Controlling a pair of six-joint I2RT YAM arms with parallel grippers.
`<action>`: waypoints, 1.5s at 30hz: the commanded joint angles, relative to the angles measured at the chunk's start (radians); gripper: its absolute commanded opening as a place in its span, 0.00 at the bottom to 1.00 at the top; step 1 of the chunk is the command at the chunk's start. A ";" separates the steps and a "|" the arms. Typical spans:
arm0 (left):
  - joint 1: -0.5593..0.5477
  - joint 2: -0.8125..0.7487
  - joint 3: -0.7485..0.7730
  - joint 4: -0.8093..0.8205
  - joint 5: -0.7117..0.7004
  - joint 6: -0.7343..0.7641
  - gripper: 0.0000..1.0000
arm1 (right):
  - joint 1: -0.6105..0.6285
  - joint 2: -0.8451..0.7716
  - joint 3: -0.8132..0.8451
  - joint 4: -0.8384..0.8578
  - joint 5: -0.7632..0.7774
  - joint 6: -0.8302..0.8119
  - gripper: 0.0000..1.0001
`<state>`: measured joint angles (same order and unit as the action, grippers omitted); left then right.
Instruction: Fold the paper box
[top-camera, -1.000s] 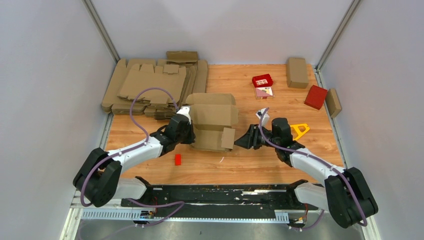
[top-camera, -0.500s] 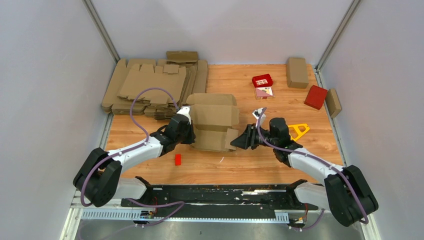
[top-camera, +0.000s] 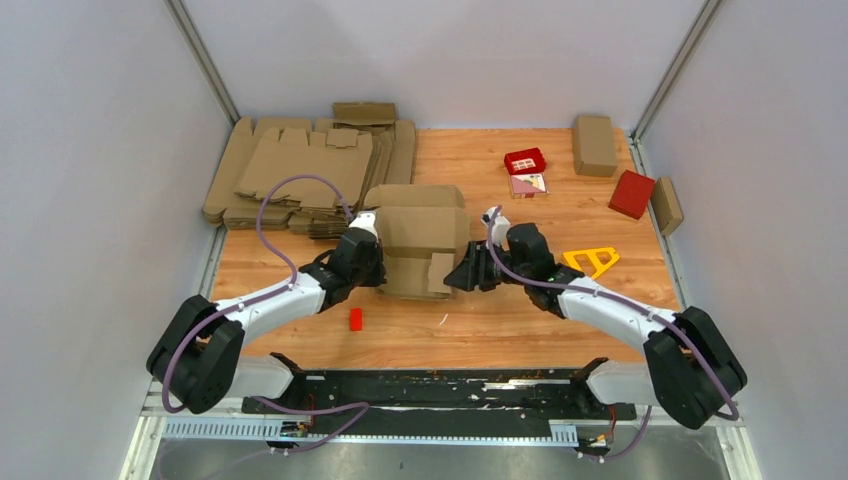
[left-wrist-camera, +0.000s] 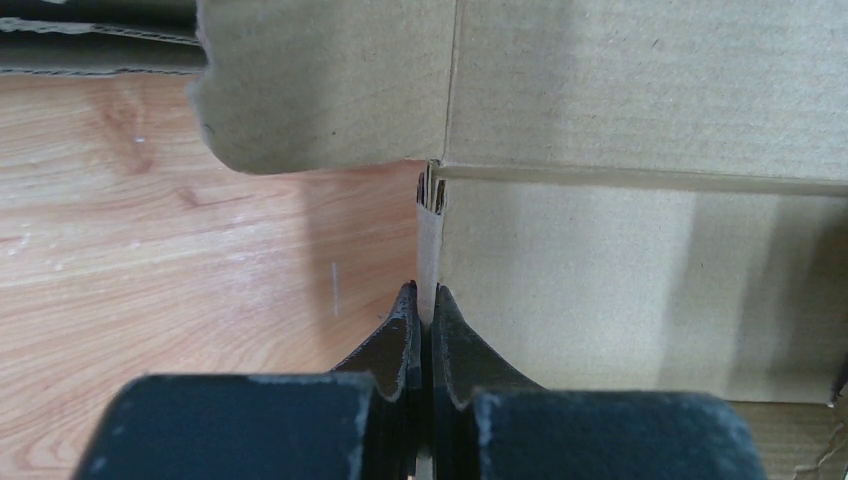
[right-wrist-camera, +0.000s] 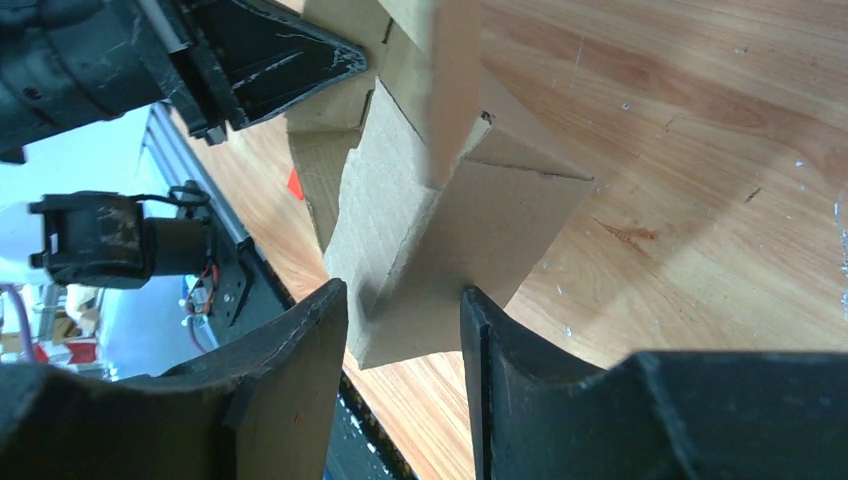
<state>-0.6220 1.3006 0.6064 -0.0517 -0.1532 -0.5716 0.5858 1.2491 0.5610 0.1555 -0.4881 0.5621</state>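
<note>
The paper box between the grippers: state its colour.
Plain brown, unprinted paper box; clearest in the top external view.

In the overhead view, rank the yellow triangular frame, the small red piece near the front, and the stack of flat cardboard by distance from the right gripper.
From the right gripper:
1. Small red piece, front left.
2. Yellow triangular frame, to its right. These two are too close to call.
3. Stack of flat cardboard, far back left.

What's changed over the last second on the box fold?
The right gripper moved left to the paper box, and its open fingers now straddle the box's right end flap, which has folded in. The box shifted slightly left. The left gripper stays shut on the box's left edge. The stack of flat sheets and the red boxes have not moved.
</note>
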 joint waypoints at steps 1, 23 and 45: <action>0.001 -0.029 -0.007 0.011 -0.060 -0.029 0.00 | 0.080 0.060 0.115 -0.142 0.198 -0.048 0.45; -0.088 0.011 0.011 -0.105 -0.331 -0.195 0.00 | 0.251 0.436 0.437 -0.495 0.783 -0.131 0.17; -0.104 -0.008 0.009 -0.121 -0.374 -0.217 0.00 | 0.310 0.613 0.676 -0.790 1.184 -0.130 0.34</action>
<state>-0.7273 1.3083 0.5949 -0.1360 -0.4728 -0.7948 0.9108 1.8465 1.2037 -0.5377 0.5522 0.4610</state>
